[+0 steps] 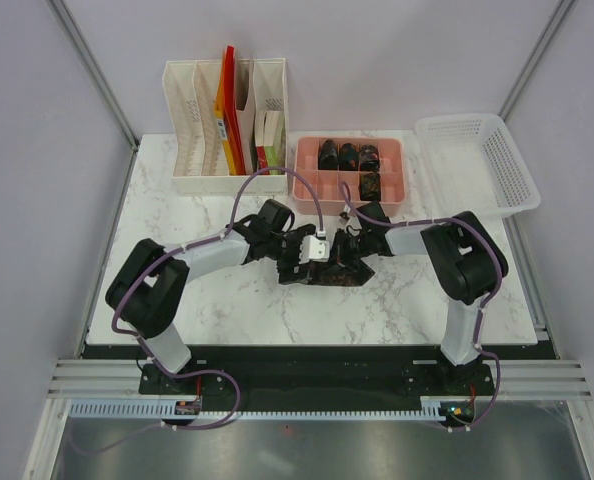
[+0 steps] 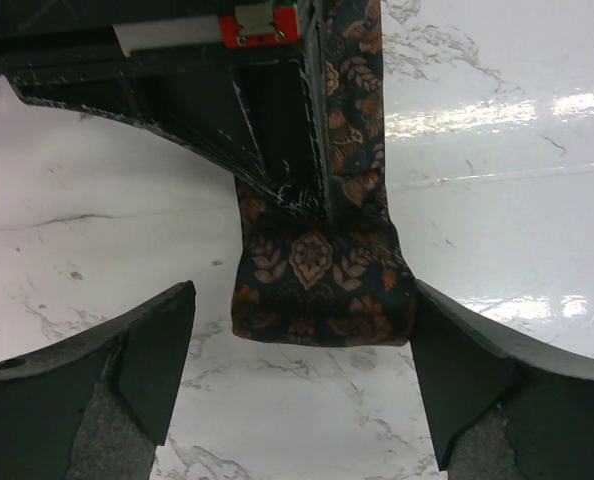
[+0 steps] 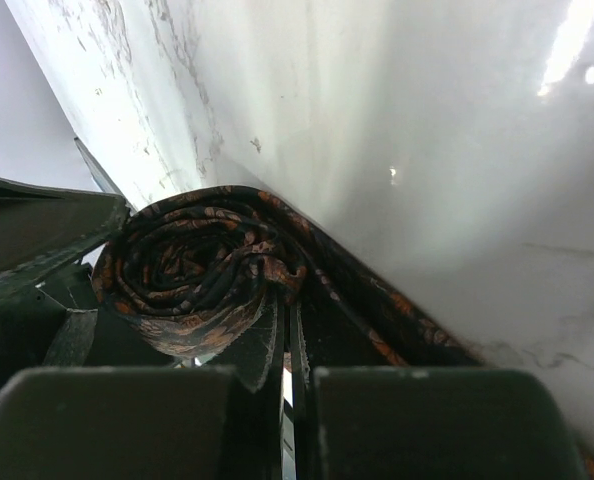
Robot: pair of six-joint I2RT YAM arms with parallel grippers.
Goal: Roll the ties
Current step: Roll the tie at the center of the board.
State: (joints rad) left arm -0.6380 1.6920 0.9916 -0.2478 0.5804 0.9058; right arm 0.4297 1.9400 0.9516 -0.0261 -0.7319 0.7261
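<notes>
Woven cloth, dark brown-black with a fine reddish-orange leaf and medallion print: one tie (image 3: 197, 280), part-rolled, lying mid-table between my two grippers.

Right gripper (image 3: 289, 400): closed on the tie, pinching the coil at its outer edge. Seen end-on, the spiral layers are soft and a little uneven at the outer wrap. The unrolled strip runs off along the table.

Left gripper (image 2: 302, 360): spread wide, holding nothing, one finger on each side of the bulging coil. I cannot tell whether either one touches it.

Table (image 1: 227, 300): hard, glossy, white marble pattern with grey veins. I expect cloth to slide freely on it.

Pink tray (image 1: 314, 190): moulded compartments at the far side, four rolled ties (image 1: 349, 155) stowed inside.

Handling note, my judgement: the roll is partly wound, with strip left to take in.
- Grip the core firmly with the right gripper and turn evenly.
- Use the left gripper to steady the coil's sides so the edges stack flush.
- Any slack wound in would cone the roll or let the limp fabric spring open on release.
</notes>
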